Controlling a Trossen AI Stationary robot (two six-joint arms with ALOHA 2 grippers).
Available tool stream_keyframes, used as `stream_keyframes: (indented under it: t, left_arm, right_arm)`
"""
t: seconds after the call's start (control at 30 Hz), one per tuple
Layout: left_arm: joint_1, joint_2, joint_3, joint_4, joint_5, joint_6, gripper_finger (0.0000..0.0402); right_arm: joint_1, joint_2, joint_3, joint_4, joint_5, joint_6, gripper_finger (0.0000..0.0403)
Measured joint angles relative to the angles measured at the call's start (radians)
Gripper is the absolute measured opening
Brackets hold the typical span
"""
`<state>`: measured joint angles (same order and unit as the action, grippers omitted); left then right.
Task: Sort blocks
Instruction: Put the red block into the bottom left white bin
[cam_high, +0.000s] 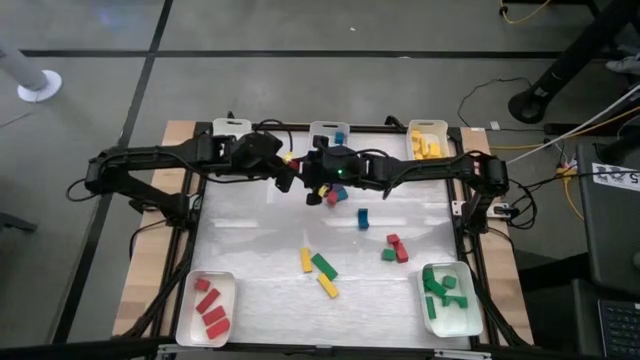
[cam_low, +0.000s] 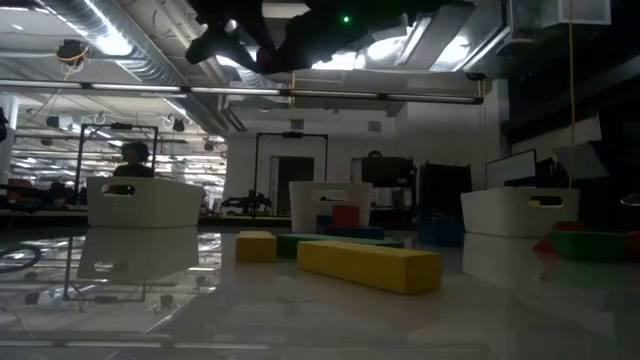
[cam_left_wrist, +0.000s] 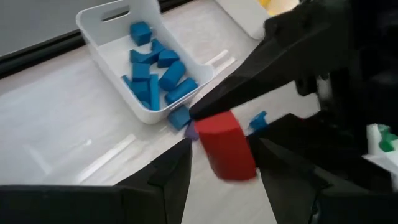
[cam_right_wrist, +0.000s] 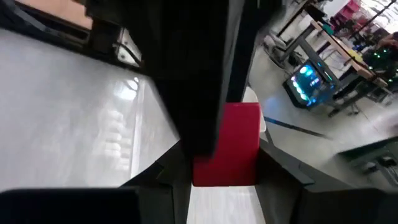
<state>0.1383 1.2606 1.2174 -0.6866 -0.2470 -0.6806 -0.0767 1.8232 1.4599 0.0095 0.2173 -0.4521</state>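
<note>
Red block (cam_right_wrist: 231, 144) sat clamped between right gripper (cam_high: 322, 195) fingers, left gripper (cam_high: 288, 180) still open around it, above open table (cam_high: 250, 240) mid-rear.

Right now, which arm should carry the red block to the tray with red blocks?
Left. The right gripper holds the red block right beside the left gripper, and the red-block tray sits on the left arm's side.

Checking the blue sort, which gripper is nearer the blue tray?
Right. The right gripper sits just in front of the blue tray, gripping a red block; the left gripper is off to its left.
</note>
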Motion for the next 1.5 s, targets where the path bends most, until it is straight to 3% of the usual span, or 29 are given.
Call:
stream_keyframes:
  t: [0.93, 1.03, 1.27, 1.5]
  left_arm:
    - [-0.001, 0.002, -0.001, 0.027, -0.005, -0.001, 0.017]
    - [-0.001, 0.002, -0.001, 0.026, -0.005, 0.0, 0.0156]
    - [0.001, 0.0, 0.0, 0.025, -0.007, 0.002, 0.0083]
    - [0.001, 0.0, 0.0, 0.025, -0.007, -0.006, 0.0083]
  right_arm:
    - [0.031, 0.0, 0.0, 0.052, 0.007, -0.051, 0.0142]
    - [0.031, 0.0, 0.0, 0.051, 0.008, -0.051, 0.0142]
    - [0.03, 0.0, 0.0, 0.051, 0.024, -0.059, 0.0143]
    - [0.031, 0.0, 0.0, 0.051, 0.035, -0.058, 0.0146]
